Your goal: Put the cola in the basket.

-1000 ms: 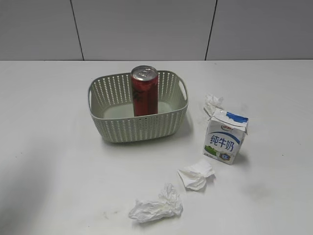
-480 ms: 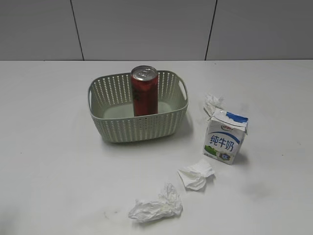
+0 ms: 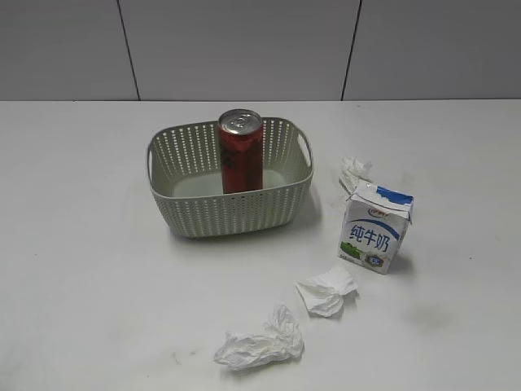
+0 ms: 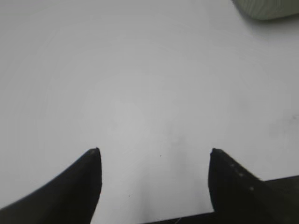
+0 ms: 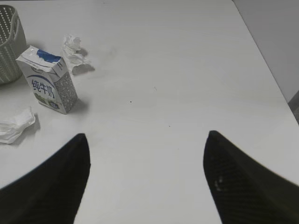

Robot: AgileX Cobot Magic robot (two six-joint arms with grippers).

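Observation:
The cola [image 3: 241,152], a tall slim red can with a silver top, stands upright inside the pale green perforated basket [image 3: 236,213] at the table's middle. Neither arm shows in the exterior view. My left gripper [image 4: 155,151] is open and empty over bare white table, with a corner of the basket [image 4: 267,9] at the top right of its view. My right gripper [image 5: 146,135] is open and empty over bare table, to the right of the milk carton; the basket's edge [image 5: 9,51] shows at the far left of its view.
A white-and-blue milk carton [image 3: 375,227] stands right of the basket, also in the right wrist view [image 5: 46,80]. Crumpled tissues lie behind the carton [image 3: 353,172], in front of it [image 3: 326,292] and near the front edge [image 3: 260,344]. The table's right edge [image 5: 266,60] is near.
A faint shadow at the lower left of the table has faded away between the earlier frames and now. The can, basket, carton and tissues have not moved.

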